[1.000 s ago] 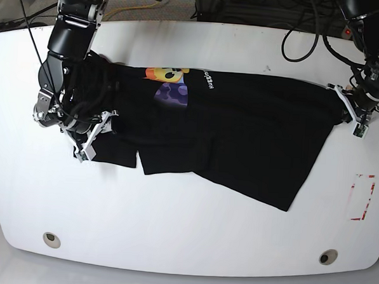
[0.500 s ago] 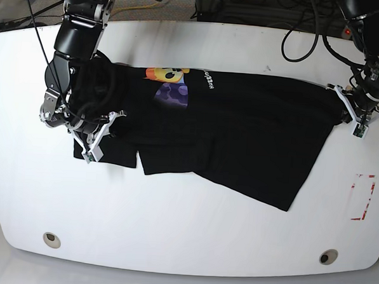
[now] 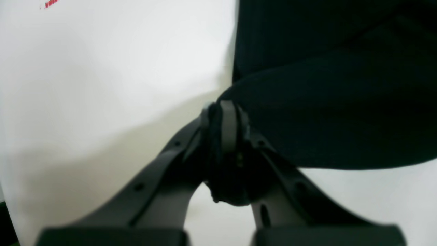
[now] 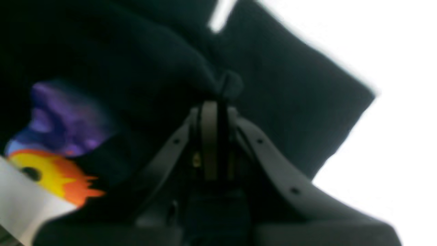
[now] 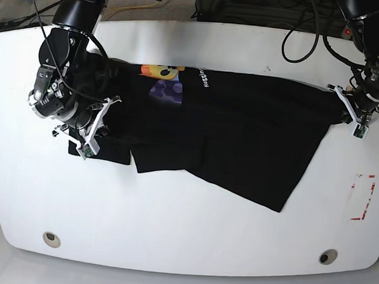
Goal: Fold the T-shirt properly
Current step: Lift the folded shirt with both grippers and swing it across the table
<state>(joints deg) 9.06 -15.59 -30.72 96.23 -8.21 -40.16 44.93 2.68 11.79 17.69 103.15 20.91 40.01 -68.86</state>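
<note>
The black T-shirt point(image 5: 240, 138) lies spread across the white table point(image 5: 184, 237), its orange, yellow and purple graphic point(image 5: 164, 80) and white lettering facing up near the shirt's back edge. My left gripper point(image 5: 342, 99) is at the shirt's right end. The left wrist view shows it point(image 3: 223, 114) shut on a bunched fold of black cloth point(image 3: 341, 102). My right gripper point(image 5: 110, 106) is over the shirt's left end. Its wrist view shows the jaws point(image 4: 213, 106) shut on a pinch of the cloth point(image 4: 273, 85), with the graphic point(image 4: 58, 143) off to the left.
A red-striped rectangle point(image 5: 363, 197) is marked on the table at the right. Two round holes point(image 5: 52, 239) point(image 5: 328, 257) sit near the front edge. Black cables point(image 5: 309, 34) trail over the back edge. Bare white tabletop runs along the front.
My right gripper has shut on the shirt's left part and risen, dragging that end and the graphic slightly left. The left arm has held still.
</note>
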